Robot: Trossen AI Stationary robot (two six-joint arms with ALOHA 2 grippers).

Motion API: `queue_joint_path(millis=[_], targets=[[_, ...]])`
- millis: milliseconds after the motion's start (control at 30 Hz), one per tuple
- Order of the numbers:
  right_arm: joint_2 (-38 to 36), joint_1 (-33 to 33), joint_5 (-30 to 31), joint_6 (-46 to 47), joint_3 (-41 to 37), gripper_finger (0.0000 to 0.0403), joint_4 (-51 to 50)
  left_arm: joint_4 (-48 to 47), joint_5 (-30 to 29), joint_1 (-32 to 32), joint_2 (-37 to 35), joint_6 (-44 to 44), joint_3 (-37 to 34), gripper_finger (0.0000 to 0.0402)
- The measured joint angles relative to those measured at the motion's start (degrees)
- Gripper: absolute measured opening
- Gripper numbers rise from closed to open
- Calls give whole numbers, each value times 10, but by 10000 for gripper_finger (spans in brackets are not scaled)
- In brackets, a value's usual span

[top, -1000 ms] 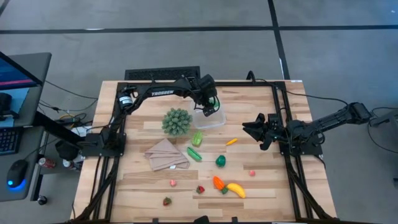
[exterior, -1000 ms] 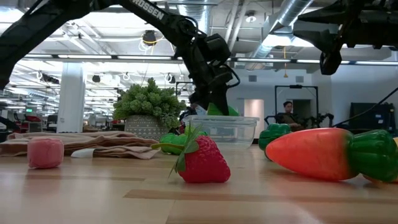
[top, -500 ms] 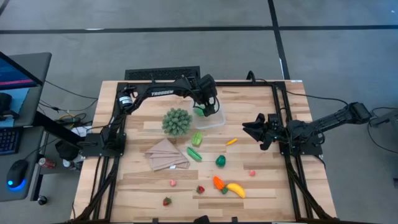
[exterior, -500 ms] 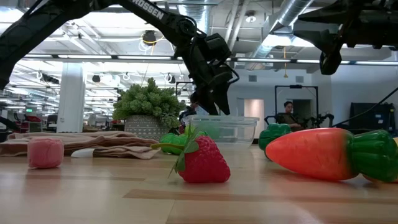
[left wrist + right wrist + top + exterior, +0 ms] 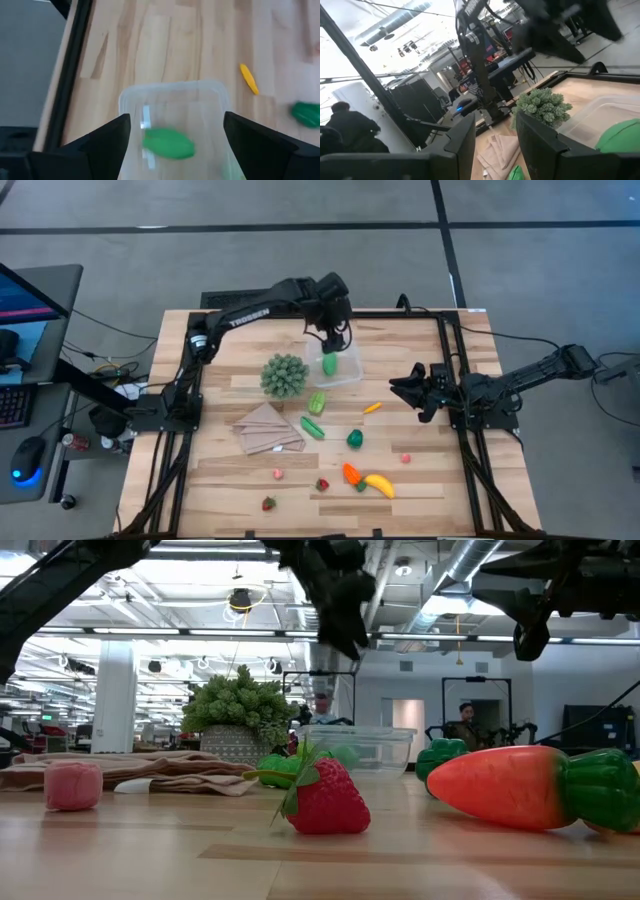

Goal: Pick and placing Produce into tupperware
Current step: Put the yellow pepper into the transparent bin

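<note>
The clear tupperware [image 5: 343, 373] stands at the table's far middle with one green produce piece [image 5: 167, 143] lying on its floor. My left gripper [image 5: 175, 122] hangs open well above it, its fingers pointing steeply down and nothing between them; the low view shows it high over the box [image 5: 340, 635]. More produce lies on the table nearer me: two green pods [image 5: 314, 414], a green pepper [image 5: 354, 439], a carrot [image 5: 351, 474], a banana [image 5: 379, 485] and strawberries [image 5: 322, 484]. My right gripper [image 5: 408, 388] waits open at the table's right side, holding nothing.
A potted green plant [image 5: 284, 376] stands just left of the tupperware. A tan folded cloth [image 5: 267, 428] lies nearer the front. A small orange piece [image 5: 372, 408] lies right of the pods. Black frame rails [image 5: 445, 350] run along the table's sides.
My left gripper has let go of the green piece, which now lies in the tupperware, and has then risen straight up, well clear of the box, rolling a little as it went.
</note>
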Motion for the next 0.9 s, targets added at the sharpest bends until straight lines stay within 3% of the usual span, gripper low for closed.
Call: queue_joint_path(millis=[100,333,500,700,900], targets=[[0,0,0,0,0,136,-3,-68,-4,3,-3,21,50,310],[0,-1,0,-1,0,136,-4,-167,-3,15,-64,37,20,310],[0,-1,0,-4,0,136,-4,-234,41,25,-85,37,20,310],[0,-6,4,-2,0,136,-3,-252,107,27,-111,36,20,310],[0,-20,4,4,0,136,-3,-254,110,26,-142,34,20,310]])
